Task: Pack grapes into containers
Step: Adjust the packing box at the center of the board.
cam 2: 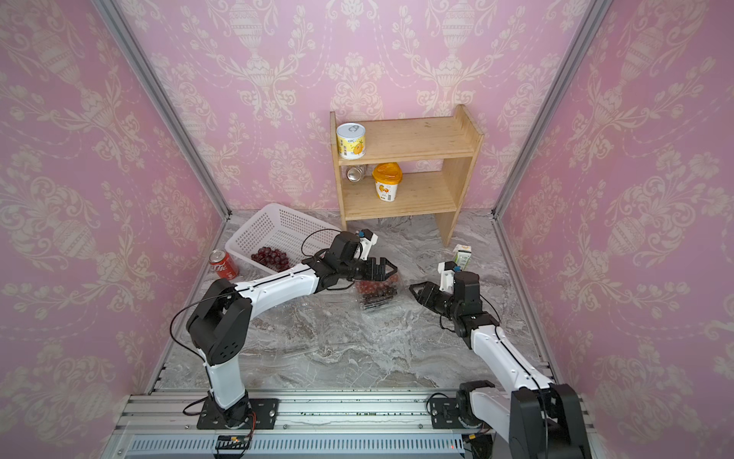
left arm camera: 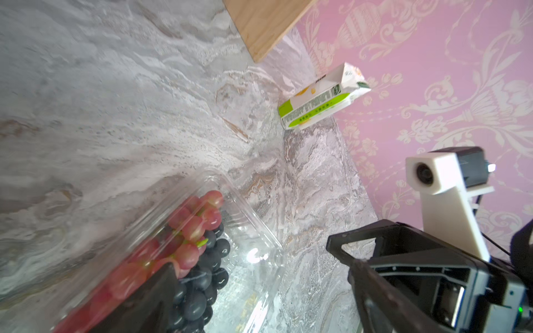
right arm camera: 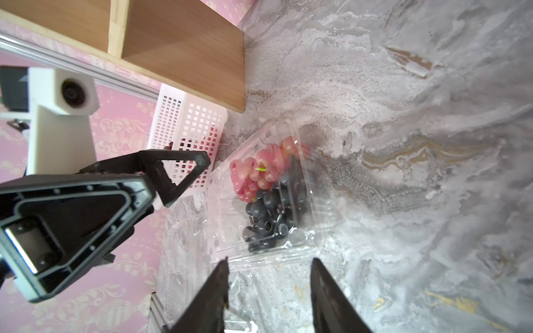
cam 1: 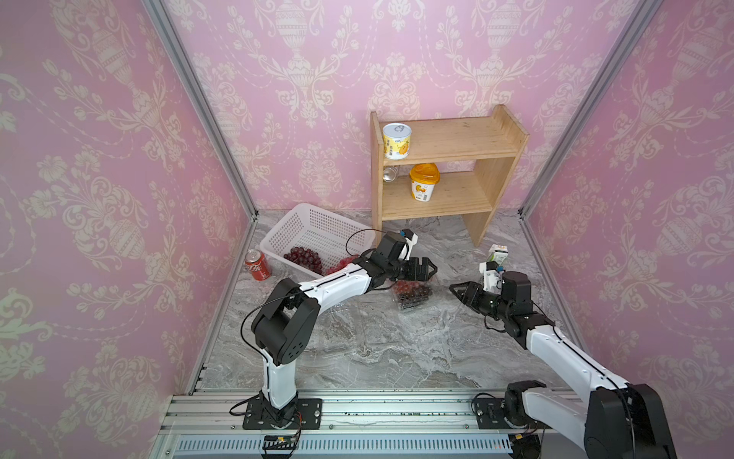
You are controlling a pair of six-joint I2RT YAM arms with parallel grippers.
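Observation:
A clear container (cam 1: pixel 413 295) (right arm camera: pixel 305 230) lies mid-table holding pink grapes (right arm camera: pixel 259 170) and near-black grapes (right arm camera: pixel 268 213), with its lid down over them. My left gripper (cam 1: pixel 433 270) (left arm camera: pixel 256 279) hovers open just above the container's far side, one finger (left arm camera: pixel 144 299) over the pink grapes (left arm camera: pixel 199 225). My right gripper (cam 1: pixel 453 287) (right arm camera: pixel 269 266) is open, its tips at the container's near edge and nothing between them. More grapes, dark red (cam 1: pixel 304 257) and pink (cam 1: pixel 344 262), lie in the white basket (cam 1: pixel 317 222). Faint clear plastic (cam 2: pixel 296 306) shows beside my left forearm.
A red cola can (cam 1: pixel 257 265) stands left of the basket. A wooden shelf (cam 1: pixel 449 171) at the back holds two yellow-labelled tubs (cam 1: pixel 396 141) (cam 1: pixel 423 182). A green-and-white carton (cam 1: pixel 497 256) stands behind my right wrist. Pink walls close in three sides.

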